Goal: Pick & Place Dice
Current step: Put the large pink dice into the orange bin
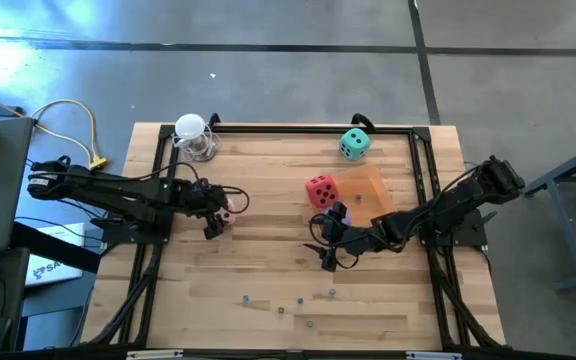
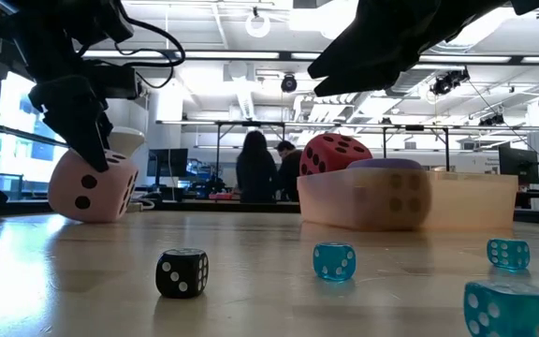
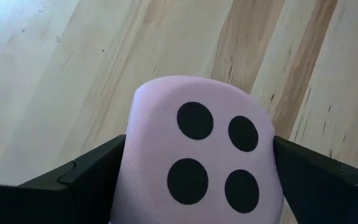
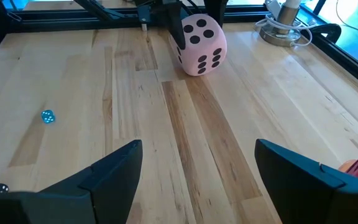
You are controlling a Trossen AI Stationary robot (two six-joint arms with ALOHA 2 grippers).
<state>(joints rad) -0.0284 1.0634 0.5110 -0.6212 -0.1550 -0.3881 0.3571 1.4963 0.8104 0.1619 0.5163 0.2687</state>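
Note:
The pink die point(image 1: 226, 213) lies left of the table's middle, with my left gripper point(image 1: 215, 212) around it and one finger on either side; its four-pip face point(image 3: 216, 155) fills the left wrist view. The red die point(image 1: 320, 190) stands near the middle, at the left back corner of a translucent orange tray point(image 1: 376, 192). Seen through the tray's wall is the purple die point(image 2: 396, 192). The teal die point(image 1: 354, 143) sits at the far edge. My right gripper point(image 1: 328, 245) hovers open in front of the red die, with nothing between its fingers point(image 4: 114, 171). My left gripper has the pink die between its two fingers point(image 3: 89, 174), which lie against two opposite sides point(image 3: 135, 149) of the cube. They come slanting down from above and from the table's left. The die is tilted, with its lower part point(image 2: 87, 215) on the table.
Several tiny blue dice point(image 2: 333, 261) and one black one point(image 2: 182, 273) are scattered near the front edge. A white round object on a stand point(image 1: 193, 135) sits at the far left corner. A black frame point(image 1: 288, 127) borders the table. People stand in the room behind.

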